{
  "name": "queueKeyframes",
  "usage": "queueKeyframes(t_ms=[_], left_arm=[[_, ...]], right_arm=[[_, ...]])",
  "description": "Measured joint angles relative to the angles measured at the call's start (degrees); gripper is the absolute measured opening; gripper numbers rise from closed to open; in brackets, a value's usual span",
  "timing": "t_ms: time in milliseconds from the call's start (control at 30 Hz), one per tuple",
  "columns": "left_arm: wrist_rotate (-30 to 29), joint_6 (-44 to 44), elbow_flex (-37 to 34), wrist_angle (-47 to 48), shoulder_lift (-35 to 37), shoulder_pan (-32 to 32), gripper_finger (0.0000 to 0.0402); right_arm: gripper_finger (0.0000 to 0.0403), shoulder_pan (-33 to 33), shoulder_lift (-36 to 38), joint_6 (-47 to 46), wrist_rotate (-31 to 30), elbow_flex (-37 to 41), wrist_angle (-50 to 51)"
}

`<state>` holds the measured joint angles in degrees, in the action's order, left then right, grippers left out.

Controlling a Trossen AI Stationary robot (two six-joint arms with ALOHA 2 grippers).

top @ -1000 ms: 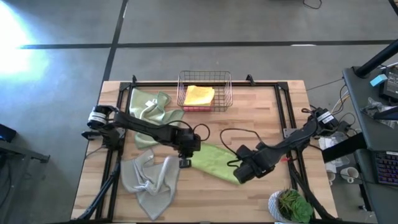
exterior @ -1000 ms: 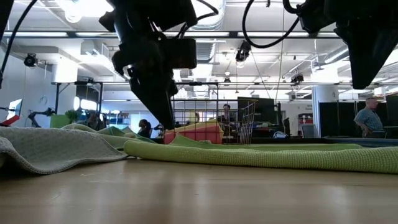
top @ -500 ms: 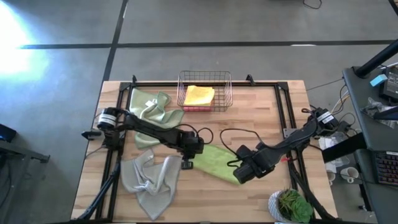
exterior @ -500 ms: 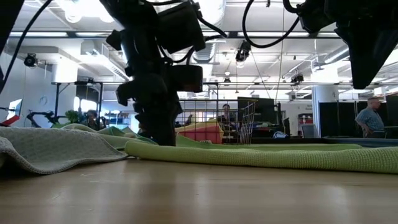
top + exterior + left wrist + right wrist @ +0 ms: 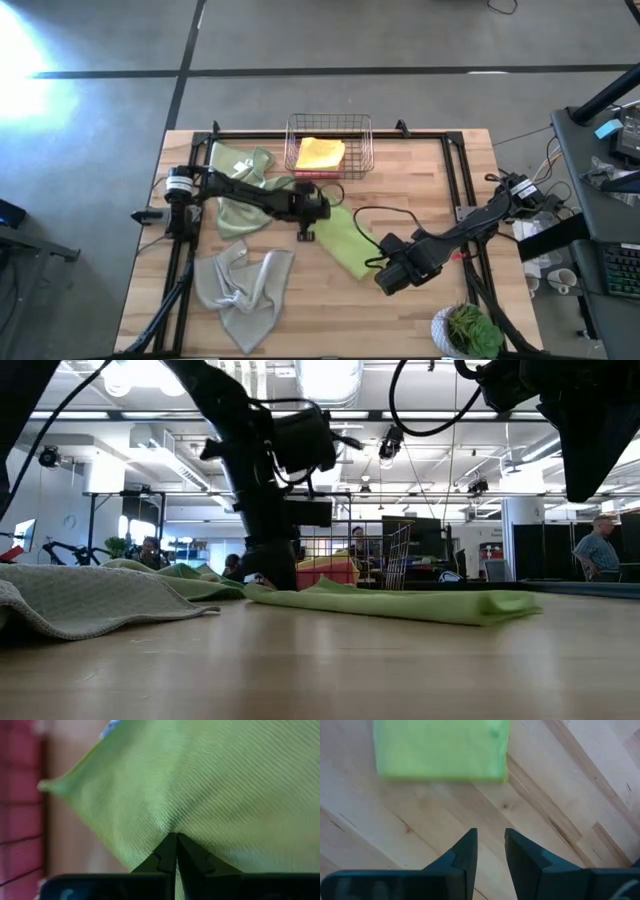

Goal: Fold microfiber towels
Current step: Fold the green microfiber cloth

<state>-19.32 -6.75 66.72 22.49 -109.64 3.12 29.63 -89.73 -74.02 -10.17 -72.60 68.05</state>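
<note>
We have just carried the lime green towel's [image 5: 346, 238] edge up toward the copper wire basket [image 5: 329, 145], left fingers [image 5: 172, 851] pinched shut on it, dragging the whole towel across the bench, while the right gripper [image 5: 489, 851] hangs empty, fingers apart.

You will find no readable text, label, brand, number or sign in any of these views.
</note>
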Motion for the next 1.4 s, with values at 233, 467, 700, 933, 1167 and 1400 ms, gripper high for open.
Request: queueKeyframes(t_ms=[233, 467, 700, 933, 1167, 1400], left_arm=[[0.7, 1.8, 2.0, 1.0, 2.9, 1.9, 0.0], [9.9, 10.1, 2.5, -8.9, 6.6, -4.1, 0.0], [9.9, 10.9, 2.2, -16.3, 5.5, -11.6, 0.0], [7.7, 11.5, 2.3, -23.6, 1.3, -13.8, 0.0], [8.5, 15.5, 2.6, -32.2, -3.1, -14.2, 0.0], [8.5, 15.6, 3.0, -32.6, -6.7, -14.2, 0.0]], right_arm=[[0.0091, 0.0, 0.0, -1.0, 0.0, 0.1, 0.0], [0.0091, 0.0, 0.0, -1.0, -0.5, 0.2, 0.2], [0.0091, 0.0, 0.0, -1.0, -0.6, 0.4, 0.2], [0.0091, 0.0, 0.0, -1.0, -0.6, 0.4, -0.2], [0.0091, 0.0, 0.0, -0.9, -0.6, 0.6, -2.8], [0.0091, 0.1, 0.0, -1.0, -0.6, 0.7, -3.4]])
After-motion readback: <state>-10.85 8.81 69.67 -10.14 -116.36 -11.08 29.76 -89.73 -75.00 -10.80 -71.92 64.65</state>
